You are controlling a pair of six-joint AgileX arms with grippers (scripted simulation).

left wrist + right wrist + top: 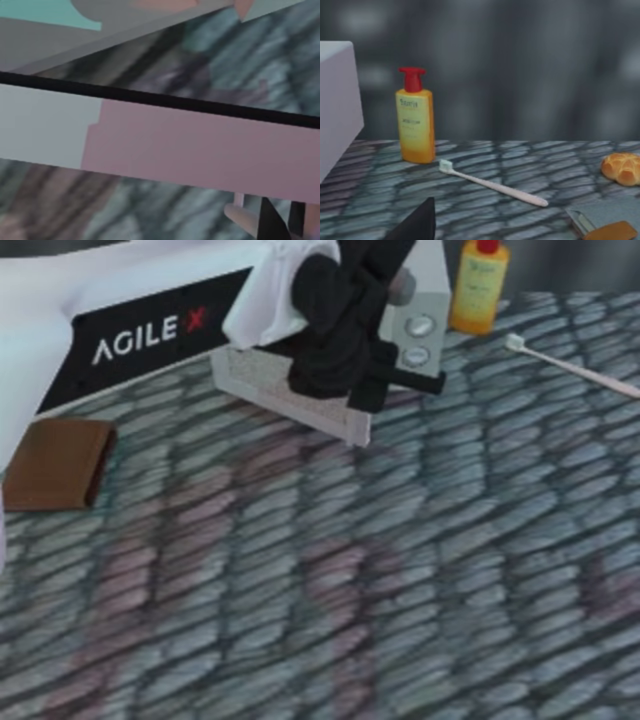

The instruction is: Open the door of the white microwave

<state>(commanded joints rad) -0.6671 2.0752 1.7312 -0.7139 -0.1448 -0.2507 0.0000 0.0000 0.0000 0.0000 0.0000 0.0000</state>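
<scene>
Swung partly open at the counter's (400, 570) far edge: flat white door with speckled grey window (290, 390) on boxy white microwave (425, 300), left gripper (385, 380) at its free edge, finger state impossible to tell. Likely rigid, light, hinge-bound; best held by slim handle strip. Right arm parked out of the top view.

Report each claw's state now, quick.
Left claw: at the door of the white microwave; open or shut cannot be told.
Right claw: out of the top view; cannot be told.
</scene>
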